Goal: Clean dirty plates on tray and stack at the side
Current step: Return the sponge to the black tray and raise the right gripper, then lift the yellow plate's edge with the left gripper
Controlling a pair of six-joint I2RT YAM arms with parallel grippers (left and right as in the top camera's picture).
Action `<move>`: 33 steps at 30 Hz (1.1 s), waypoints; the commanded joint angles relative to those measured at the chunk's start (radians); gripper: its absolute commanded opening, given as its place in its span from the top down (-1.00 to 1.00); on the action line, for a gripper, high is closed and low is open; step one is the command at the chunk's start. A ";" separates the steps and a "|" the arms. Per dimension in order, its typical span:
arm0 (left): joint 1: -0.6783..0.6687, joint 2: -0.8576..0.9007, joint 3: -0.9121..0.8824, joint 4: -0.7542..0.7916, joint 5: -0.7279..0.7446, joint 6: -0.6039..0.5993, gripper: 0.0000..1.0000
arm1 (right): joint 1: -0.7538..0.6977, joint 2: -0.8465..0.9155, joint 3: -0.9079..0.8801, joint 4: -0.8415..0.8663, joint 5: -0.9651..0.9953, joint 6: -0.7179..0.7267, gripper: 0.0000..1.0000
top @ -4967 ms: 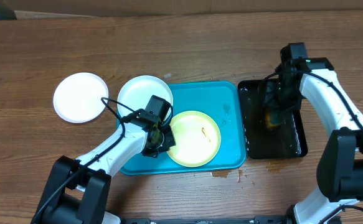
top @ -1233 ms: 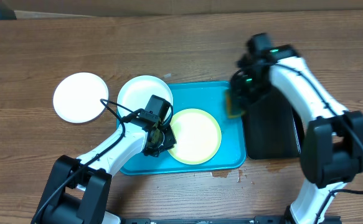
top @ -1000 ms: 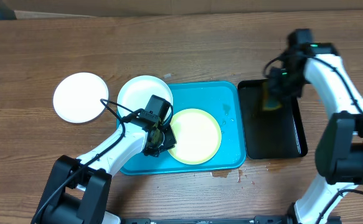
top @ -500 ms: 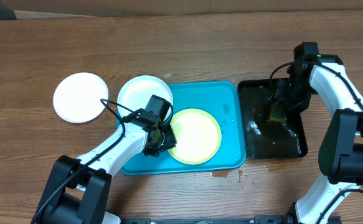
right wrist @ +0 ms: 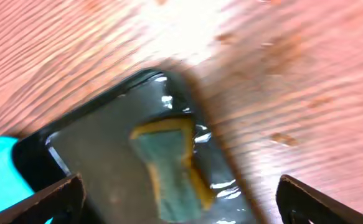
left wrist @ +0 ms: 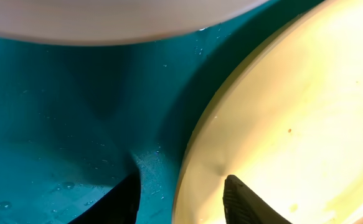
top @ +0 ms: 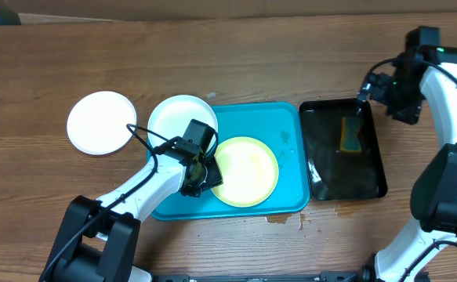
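A pale yellow plate (top: 246, 172) lies on the turquoise tray (top: 279, 125). My left gripper (top: 203, 177) stands at its left rim. In the left wrist view the left gripper (left wrist: 181, 206) is open astride the yellow plate's (left wrist: 293, 118) rim, one finger over the tray (left wrist: 56, 112), the other over the plate. A white plate (top: 183, 117) overlaps the tray's far left corner. Another white plate (top: 99, 123) rests on the table to the left. My right gripper (top: 386, 92) hangs wide open and holds nothing, right of the black tray's far end.
A glossy black tray (top: 326, 168) with water in it sits right of the turquoise tray, and a yellow-and-green sponge (top: 351, 135) lies in it. From the right wrist, that sponge (right wrist: 169, 168) lies below the open jaws. Small wet spots (top: 287, 220) mark the table.
My right gripper has carried the sponge from the turquoise tray to the black tray, opened, let it go and drawn back to the right. The left jaws have widened. The plates have not moved.
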 commanded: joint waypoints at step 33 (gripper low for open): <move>-0.021 0.011 0.439 -0.311 -0.151 0.286 0.92 | -0.063 -0.029 0.013 0.007 -0.005 0.004 -1.00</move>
